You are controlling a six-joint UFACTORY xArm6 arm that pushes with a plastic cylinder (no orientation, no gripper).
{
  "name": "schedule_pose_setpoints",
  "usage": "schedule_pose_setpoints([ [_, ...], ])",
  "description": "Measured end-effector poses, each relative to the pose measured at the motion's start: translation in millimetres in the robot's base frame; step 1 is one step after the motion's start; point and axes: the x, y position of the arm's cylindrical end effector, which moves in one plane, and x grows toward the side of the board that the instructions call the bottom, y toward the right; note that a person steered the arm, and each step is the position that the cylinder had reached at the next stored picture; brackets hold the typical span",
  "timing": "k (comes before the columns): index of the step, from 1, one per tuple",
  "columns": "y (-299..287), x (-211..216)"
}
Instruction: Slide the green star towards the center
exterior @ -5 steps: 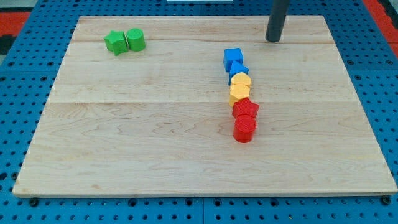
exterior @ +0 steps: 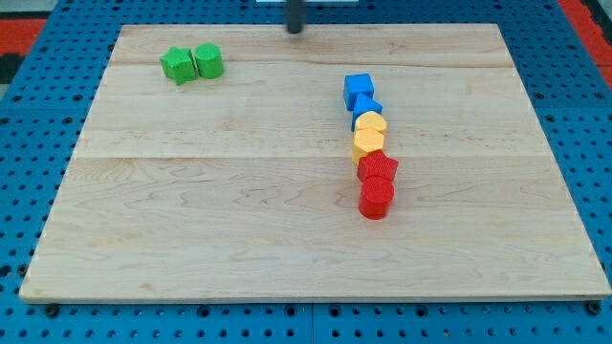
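My tip [exterior: 295, 31] moved left; two green blocks [exterior: 192, 63], six others.

A robotics lab: a pale wooden board [exterior: 239, 229] rests on a blue perforated metal bench [exterior: 29, 315], small coloured blocks scattered across it.
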Motion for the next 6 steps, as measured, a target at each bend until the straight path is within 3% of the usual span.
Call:
schedule_pose_setpoints([
  [1,-103.0,1.6],
  [2,-137.9,39.5],
  [4,-84.1,110.6],
  [5,-43.6,114.9],
  [6,-71.9,119.3],
])
